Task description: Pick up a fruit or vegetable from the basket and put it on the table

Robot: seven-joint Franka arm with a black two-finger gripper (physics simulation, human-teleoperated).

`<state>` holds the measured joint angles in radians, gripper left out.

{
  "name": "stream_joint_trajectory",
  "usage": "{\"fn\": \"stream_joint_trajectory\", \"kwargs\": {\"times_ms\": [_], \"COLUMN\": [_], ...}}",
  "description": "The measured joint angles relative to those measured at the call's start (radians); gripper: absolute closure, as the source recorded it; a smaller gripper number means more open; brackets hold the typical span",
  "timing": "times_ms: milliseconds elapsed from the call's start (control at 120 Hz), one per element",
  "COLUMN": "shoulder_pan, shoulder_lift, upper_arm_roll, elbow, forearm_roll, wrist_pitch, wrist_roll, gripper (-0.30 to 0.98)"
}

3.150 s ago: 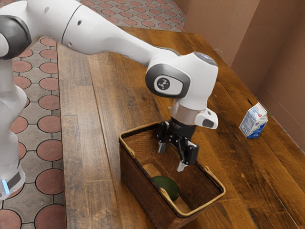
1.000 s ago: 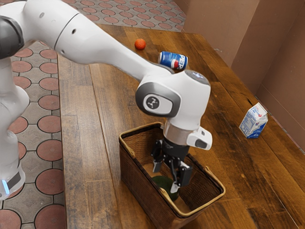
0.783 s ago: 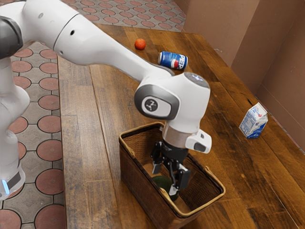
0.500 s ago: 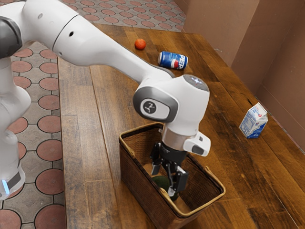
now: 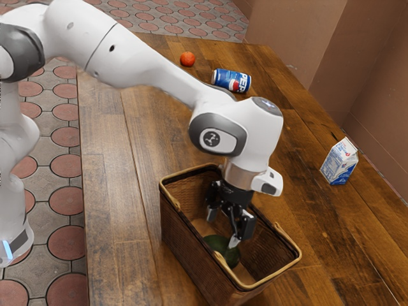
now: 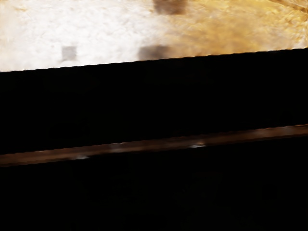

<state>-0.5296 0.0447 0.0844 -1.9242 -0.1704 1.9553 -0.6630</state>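
While our white arm (image 5: 143,60) comes in from the exterior view's upper left, our black gripper (image 5: 222,231) points downward, with its fingertips inside the woven basket (image 5: 180,237). Its two fingers are standing apart, so we can say that the claw is released and grasps nothing. The dark green fruit (image 5: 218,243), rounded and smooth, is lying low in the basket, under our gripper. In the exterior view, one fingertip appears in front of this fruit, but whether it touches the skin we cannot tell.

The basket is standing upright on the wooden table (image 5: 108,191), and a pale band goes around its rim. Well apart from the basket, toward the top of the exterior view, we find a small orange-red round thing (image 5: 187,59) on the table. Near it, a blue can (image 5: 224,79) is lying on its side, with a red and white mark. Toward the exterior view's right, a white and blue carton (image 5: 340,164) is standing upright on the table. Behind the table rises a brown wall (image 5: 293,38), and beside it extends a floor of round reddish tiles (image 5: 66,202).

In the wrist view we see wide black areas, a narrow brown strip (image 6: 163,144) between them, and a bright white and yellow surface (image 6: 216,29); what these are, we cannot tell.
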Motion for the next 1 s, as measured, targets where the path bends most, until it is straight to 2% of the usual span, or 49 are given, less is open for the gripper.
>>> {"fn": "stream_joint_trajectory", "kwargs": {"times_ms": [75,483,1000], "shoulder_pan": [0.027,-0.004,-0.026], "shoulder_lift": [0.0,0.04,0.005], "upper_arm_roll": [0.0,-0.001,0.001], "elbow": [0.0,0.001,-0.08], "forearm_roll": [0.0,-0.003,-0.03], "wrist_pitch": [0.002,0.028,0.061], "wrist_roll": [0.002,0.001,0.005], "gripper": [0.0,0.0,-0.01]}}
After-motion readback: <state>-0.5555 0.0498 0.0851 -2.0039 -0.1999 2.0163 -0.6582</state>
